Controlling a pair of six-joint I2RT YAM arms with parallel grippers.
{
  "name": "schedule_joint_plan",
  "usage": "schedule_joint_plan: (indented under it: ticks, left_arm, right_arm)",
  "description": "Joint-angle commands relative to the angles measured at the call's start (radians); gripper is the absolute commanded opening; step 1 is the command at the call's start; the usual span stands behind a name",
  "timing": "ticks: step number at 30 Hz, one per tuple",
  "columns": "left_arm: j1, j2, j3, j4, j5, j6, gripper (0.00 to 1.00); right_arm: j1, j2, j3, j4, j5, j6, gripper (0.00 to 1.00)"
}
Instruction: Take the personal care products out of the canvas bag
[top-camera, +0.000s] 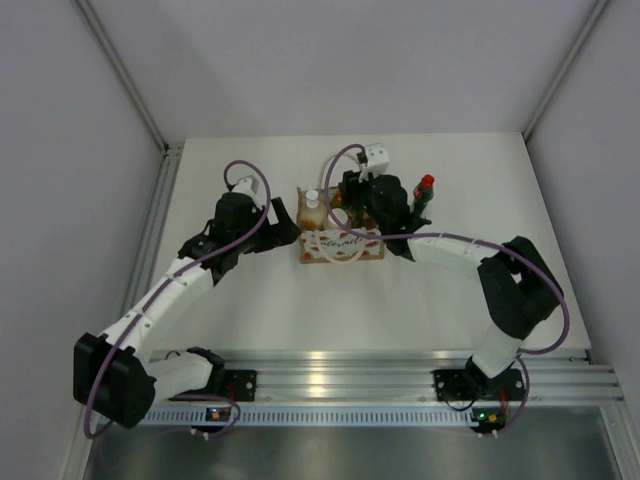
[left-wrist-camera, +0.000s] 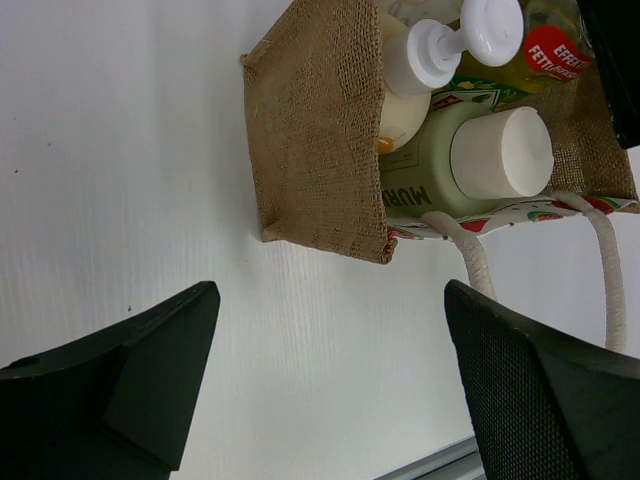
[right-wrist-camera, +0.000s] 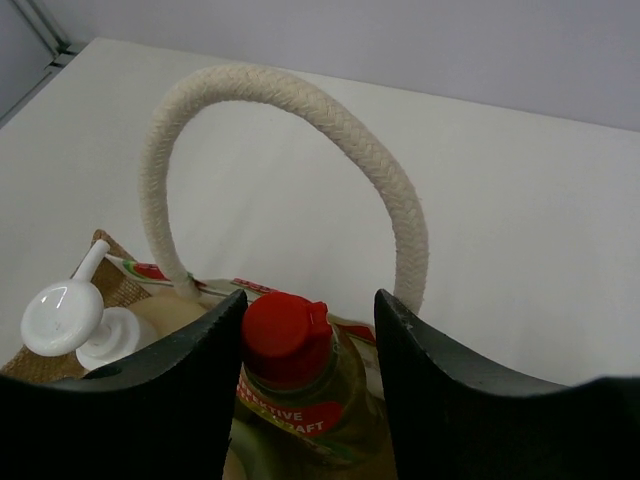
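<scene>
Table (top-camera: 300, 310): lying white and matte under everything.
Rail (top-camera: 400, 368): running silver along the table's near edge.
Walls (top-camera: 330, 60): standing pale grey around the table.

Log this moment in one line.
left gripper: open, beside canvas bag | right gripper: open, straddling yellow-green bottle | dark green bottle: outside bag

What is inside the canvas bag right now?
Three bottles stand in the canvas bag: a cream pump bottle, a pale cylinder with a white cap, and a yellow-green bottle with a red cap, which the right gripper straddles. The bag's bottom is hidden beneath them.
</scene>
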Motion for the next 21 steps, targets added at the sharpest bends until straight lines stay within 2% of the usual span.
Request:
schedule_joint_plan:
  ticks: [1,7,10,15,18,19,21]
  left_arm:
    - [-0.002,-0.017,-0.005,0.051,-0.003,0.017,0.98]
    - [-0.002,-0.018,-0.003,0.051,-0.003,0.02,0.98]
    - [0.0,-0.02,-0.005,0.051,-0.003,0.02,0.98]
    - [0.0,-0.021,-0.003,0.051,0.005,0.02,0.98]
    - [-0.002,-0.024,-0.005,0.051,0.002,0.02,0.98]
    - [-0.002,-0.026,-0.005,0.05,0.002,0.02,0.98]
    - [-0.002,-0.026,-0.005,0.051,0.003,0.02,0.98]
  right_arm:
    - [0.017,0.019,0.052,0.088,0.028,-0.003,0.51]
    - [0.021,0.042,0.055,0.102,0.014,-0.012,0.49]
    - [0.024,0.052,0.048,0.125,0.014,-0.025,0.42]
    - [0.027,0.061,0.041,0.146,-0.005,-0.039,0.41]
    - [0.028,0.058,0.035,0.151,-0.018,-0.044,0.31]
    - [0.03,0.055,0.032,0.152,-0.025,-0.05,0.22]
    - [0.033,0.046,0.026,0.165,-0.032,-0.058,0.13]
